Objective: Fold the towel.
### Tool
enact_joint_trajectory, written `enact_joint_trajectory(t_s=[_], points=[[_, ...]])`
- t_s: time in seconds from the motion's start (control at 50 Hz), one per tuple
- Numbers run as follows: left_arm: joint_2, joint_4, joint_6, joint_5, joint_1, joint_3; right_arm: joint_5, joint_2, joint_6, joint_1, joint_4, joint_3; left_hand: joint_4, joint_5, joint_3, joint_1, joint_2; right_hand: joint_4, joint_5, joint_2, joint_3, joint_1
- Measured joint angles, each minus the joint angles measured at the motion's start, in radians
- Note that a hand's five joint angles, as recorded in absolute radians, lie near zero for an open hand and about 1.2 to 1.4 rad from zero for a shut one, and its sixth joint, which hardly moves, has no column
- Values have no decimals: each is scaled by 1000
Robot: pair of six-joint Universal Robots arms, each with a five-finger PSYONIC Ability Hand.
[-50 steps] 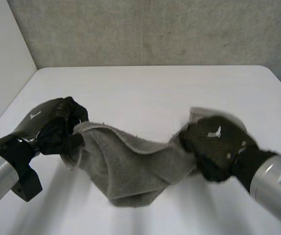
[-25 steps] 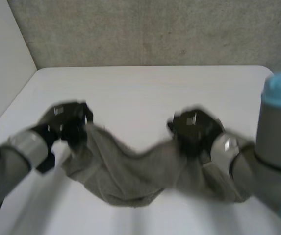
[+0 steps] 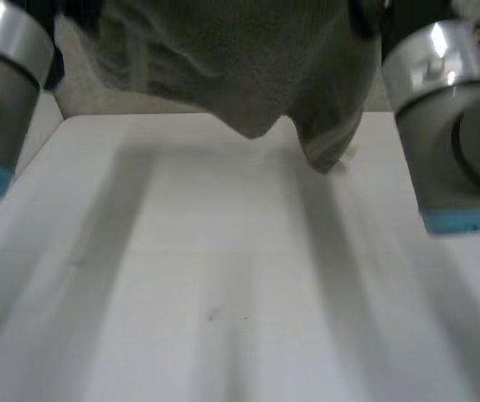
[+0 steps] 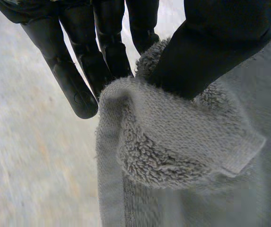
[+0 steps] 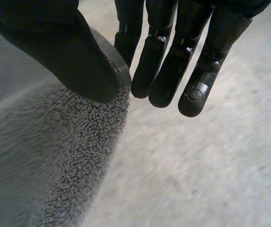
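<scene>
Towel [image 3: 248, 59] hangs lifted above table [image 3: 223, 293], slung between both arms — left hand [image 4: 78, 61] pinches a bunched edge under its thumb; right hand [image 5: 168, 61] likewise, fingers straight

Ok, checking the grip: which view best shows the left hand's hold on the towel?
Left wrist view: the left hand pinches the towel's edge, thumb against fingers. Head view shows it hanging above the table; right wrist view, another edge.
</scene>
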Motion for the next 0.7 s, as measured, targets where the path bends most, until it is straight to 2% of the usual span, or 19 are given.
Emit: enact_joint_trajectory(t_s=[0.06, 0.16, 0.18, 0.26, 0.42, 0.46, 0.5, 0.54, 0.56, 0.62, 0.7], points=[[27, 9, 1, 4, 5, -170, -5, -39, 0, 1, 41, 170, 0, 0, 0, 0, 0, 1, 0, 0, 0, 0], [41, 28, 4, 6, 11, -340, -15, -59, 2, 4, 99, 304, 0, 0, 0, 0, 0, 4, 0, 0, 0, 0], [46, 55, 8, 7, 18, -474, -32, -63, 7, 10, 159, 402, 0, 0, 0, 0, 0, 4, 0, 0, 0, 0], [49, 103, 13, 9, 25, -648, -66, -22, 26, 35, 267, 504, 0, 0, 0, 0, 0, 4, 0, 0, 0, 0], [71, 133, 15, 11, 26, -806, -107, 87, 96, 79, 516, 500, 0, 0, 0, 0, 0, 4, 0, 0, 0, 0], [71, 133, 15, 11, 26, -806, -107, 87, 96, 79, 516, 500, 0, 0, 0, 0, 0, 4, 0, 0, 0, 0], [101, 133, 15, 12, 27, -846, -154, 107, 148, 86, 662, 447, 0, 0, 0, 0, 0, 4, 1, 0, 0, 0], [125, 132, 16, 12, 27, -866, -188, 107, 174, 85, 722, 418, 0, 0, 0, 0, 0, -151, -120, -164, -165, -111], [142, 132, 16, 13, 27, -877, -205, 105, 185, 84, 743, 401, 0, 0, 0, 0, 0, -367, -321, -363, -365, -272], [180, 131, 16, 16, 27, -900, -234, 89, 203, 78, 770, 355, 0, 0, 0, 0, 0, -691, -654, -685, -686, -548], [211, 131, 16, 21, 27, -917, -243, 64, 210, 67, 772, 309, 0, 0, 0, 0, 0, -784, -751, -762, -773, -607]])
